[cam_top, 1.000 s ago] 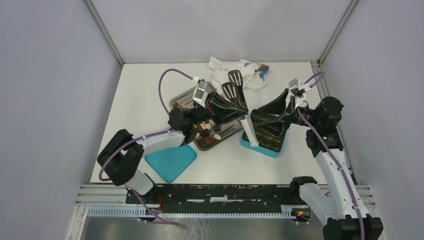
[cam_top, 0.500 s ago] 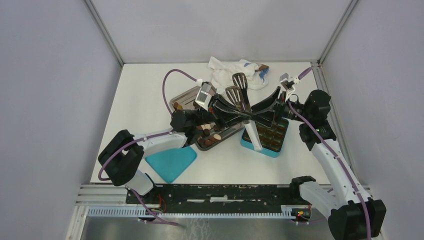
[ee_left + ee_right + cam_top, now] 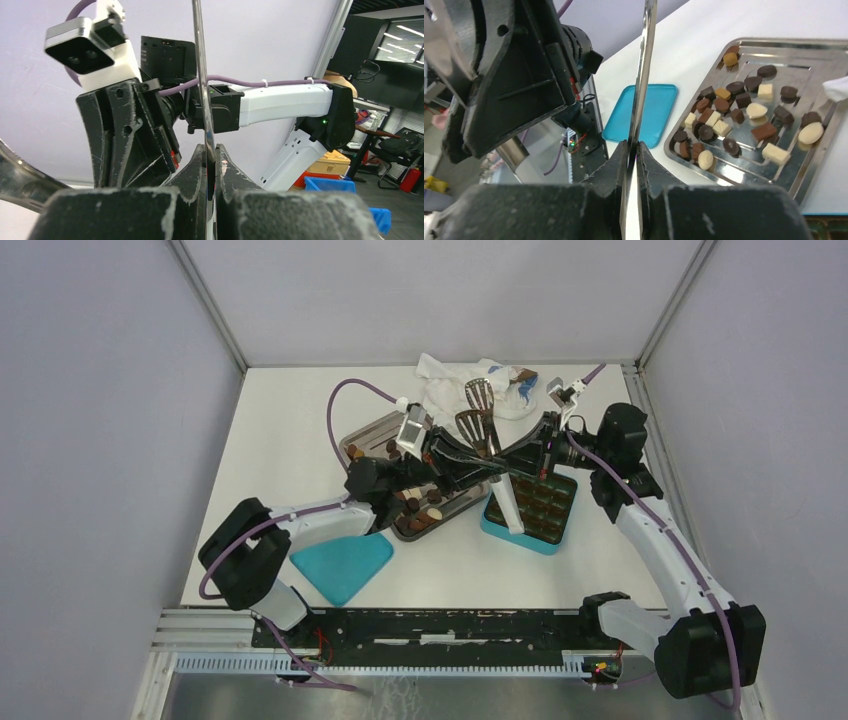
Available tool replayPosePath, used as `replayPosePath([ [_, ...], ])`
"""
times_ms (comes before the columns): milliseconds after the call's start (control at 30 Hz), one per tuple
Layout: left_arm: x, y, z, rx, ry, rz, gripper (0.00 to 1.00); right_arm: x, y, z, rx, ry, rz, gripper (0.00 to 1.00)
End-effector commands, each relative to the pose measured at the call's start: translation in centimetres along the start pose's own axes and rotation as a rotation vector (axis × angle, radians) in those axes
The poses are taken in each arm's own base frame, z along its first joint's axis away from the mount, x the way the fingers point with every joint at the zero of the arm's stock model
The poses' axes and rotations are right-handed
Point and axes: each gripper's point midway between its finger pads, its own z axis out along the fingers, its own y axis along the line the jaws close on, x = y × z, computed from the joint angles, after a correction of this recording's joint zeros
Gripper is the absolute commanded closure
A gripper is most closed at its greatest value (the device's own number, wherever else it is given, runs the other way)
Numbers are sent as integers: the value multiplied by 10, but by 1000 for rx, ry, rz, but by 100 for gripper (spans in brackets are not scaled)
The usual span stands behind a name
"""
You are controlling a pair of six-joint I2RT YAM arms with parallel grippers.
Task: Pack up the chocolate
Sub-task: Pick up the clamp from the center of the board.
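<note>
Only the right wrist view shows the chocolate (image 3: 764, 131) clearly: loose pieces lie in the steel tray (image 3: 784, 42), near a teal lid (image 3: 649, 112). There the right gripper (image 3: 633, 145) is clamped on a thin metal strip (image 3: 644, 65). The left gripper (image 3: 210, 150) pinches such a strip too, in its own view. From above, the arms cover much of the tray and the teal box (image 3: 495, 528), and the strip is hard to follow.
</note>
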Motion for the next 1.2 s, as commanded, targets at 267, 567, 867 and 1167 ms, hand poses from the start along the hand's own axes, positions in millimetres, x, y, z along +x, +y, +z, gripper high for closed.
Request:
replayPosePath([
  [267, -38, -9, -16, -22, -144, -9, 98, -17, 28, -28, -52, -60, -257, 12],
  [567, -30, -13, -62, -240, -151, 63, 98, 34, 63, -48, -135, -8, -498, 2],
  [867, -25, -10, -33, -244, -154, 186, 98, 70, 50, -15, -248, 102, -367, 2],
  [1167, -31, -9, -20, -230, -192, 215, 98, 76, 63, 6, -323, 124, -262, 2],
])
